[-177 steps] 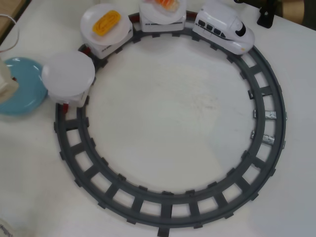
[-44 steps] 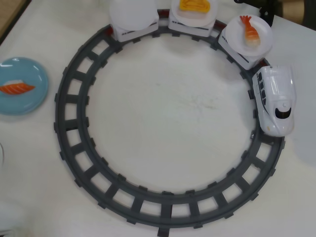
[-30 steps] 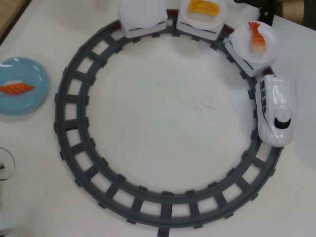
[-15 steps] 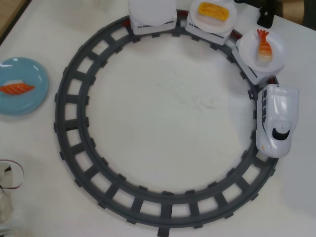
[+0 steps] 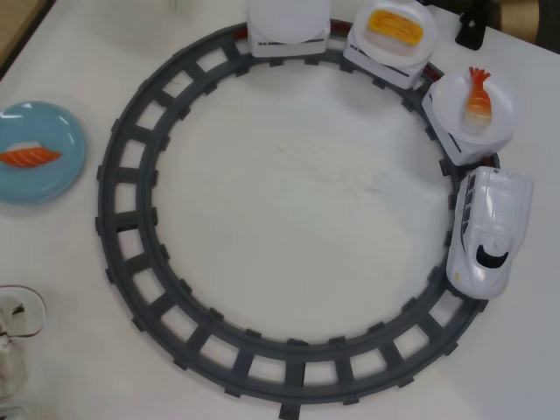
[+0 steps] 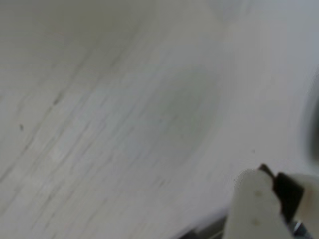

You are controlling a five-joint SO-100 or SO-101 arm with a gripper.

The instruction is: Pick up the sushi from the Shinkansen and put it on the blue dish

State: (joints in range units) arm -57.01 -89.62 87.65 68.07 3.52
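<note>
The sushi (image 5: 31, 157), orange with white stripes, lies on the blue dish (image 5: 61, 131) at the left edge of the overhead view. The white Shinkansen (image 5: 488, 232) stands on the right side of the track, nose toward the bottom. Behind it come three cars, one with a white plate carrying a shrimp piece (image 5: 478, 101). Another holds a yellow egg piece (image 5: 395, 24), and the last has a bare white plate (image 5: 289, 17). In the blurred wrist view my gripper (image 6: 271, 199) shows only as a pale finger (image 6: 251, 209) and a dark part over bare table. Nothing is visible in it.
The dark grey ring of track (image 5: 131, 262) fills most of the white table. A pale part of my arm with a cable loop (image 5: 17, 319) sits at the lower left edge of the overhead view, below the dish. A black stand (image 5: 472, 26) is at the top right.
The train has run clockwise, its nose moving down the right side. My arm, over the dish 5.9 s ago, has drawn back to the lower left edge, leaving the sushi on the dish.
</note>
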